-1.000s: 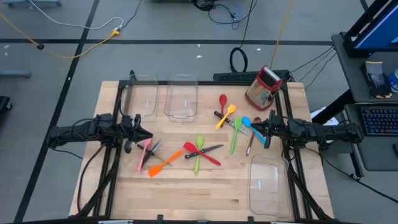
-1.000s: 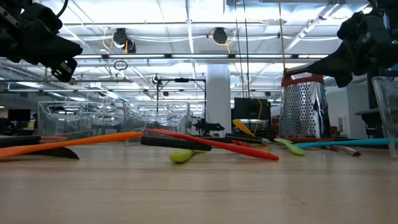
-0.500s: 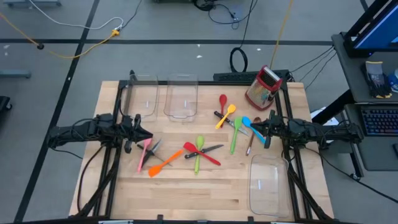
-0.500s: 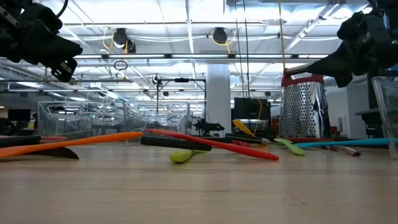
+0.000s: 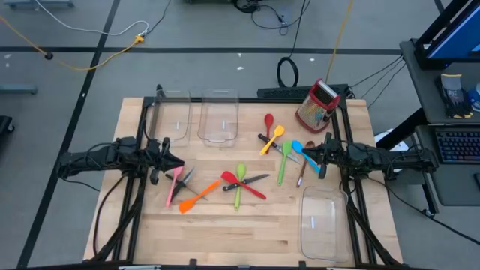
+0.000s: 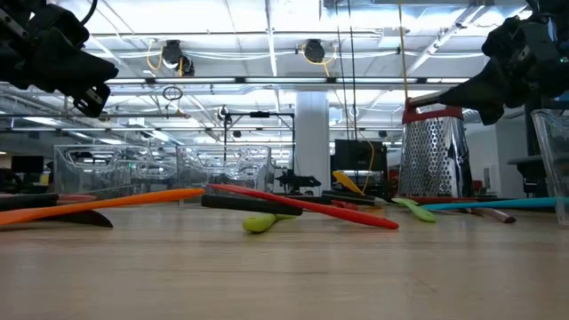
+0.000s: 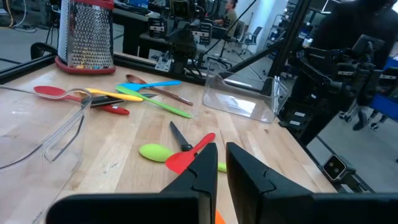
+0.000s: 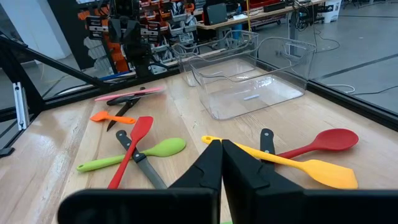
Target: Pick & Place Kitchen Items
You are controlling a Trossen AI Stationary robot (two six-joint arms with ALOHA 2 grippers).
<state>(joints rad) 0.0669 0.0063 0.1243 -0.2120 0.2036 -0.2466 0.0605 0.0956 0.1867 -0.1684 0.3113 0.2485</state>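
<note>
- Standing at the far right corner of the wooden tabletop (image 5: 247, 225), a red-and-silver box grater (image 5: 318, 105) is seen, with two clear bins (image 5: 218, 116) side by side at the far edge and a third clear bin (image 5: 321, 221) at the near right.
- Scattered across the middle are the kitchen items (image 5: 240, 176), some of them partly covered by an arm.
- The left tool (image 5: 169, 162) is held above the tabletop at the left, its fingers (image 7: 199, 171) almost together with only a narrow slit between them, and nothing is gripped.
- The right tool (image 5: 309, 154) is held above the right side, its fingers (image 8: 211, 163) pressed together, empty.
- Just beside the left tool a pink spatula (image 5: 174, 184) and an orange spatula (image 5: 196, 199) are laid diagonally.
- A red spatula (image 5: 241, 184) is crossed over a green spoon (image 5: 239, 184), whose long axis runs near to far with the bowl at the far end.
- Near the right tool, a blue spoon (image 5: 300, 148), a green spatula (image 5: 284, 161) and a wooden spoon (image 5: 304, 166) are clustered, with a red spoon (image 5: 268, 122) and a yellow spatula (image 5: 272, 139) farther back.
</note>
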